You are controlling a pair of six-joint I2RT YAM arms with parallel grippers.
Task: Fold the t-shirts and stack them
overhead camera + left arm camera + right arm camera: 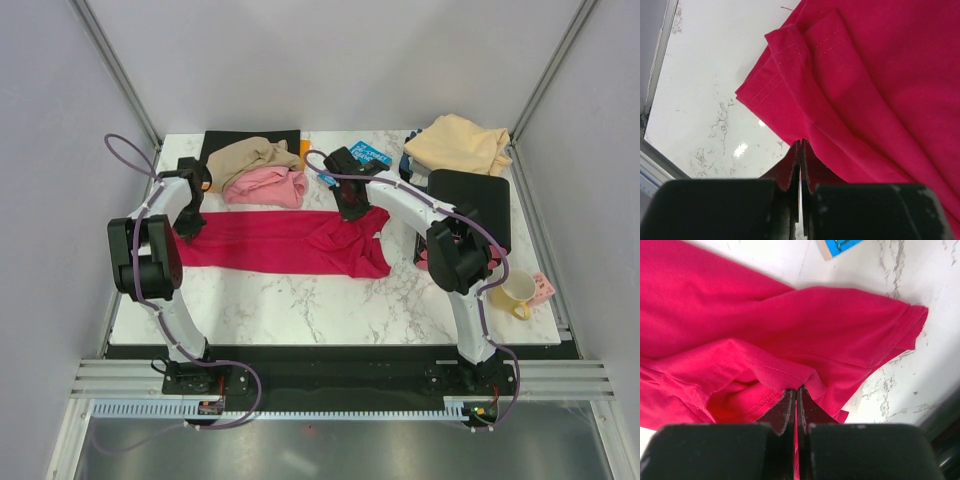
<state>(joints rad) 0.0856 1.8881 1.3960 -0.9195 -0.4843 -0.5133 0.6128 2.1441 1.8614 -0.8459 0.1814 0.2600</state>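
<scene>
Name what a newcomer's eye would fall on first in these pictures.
The crimson red t-shirt lies stretched across the table, the left gripper and right gripper each shut just above one end. Beyond it, the tan-brown shirt and pink shirt lie bunched together; the peach-cream shirt sits far right.

Robot lab cell. Plain grey panels (330, 60) wall in my bench at the top, left and right of frame, held by aluminium struts (115, 70). Marble-look tabletop (300, 300) at centre. Along the bottom edge, a metal rail (340, 378) and a slotted cable duct (330, 408) carry my wiring.
</scene>
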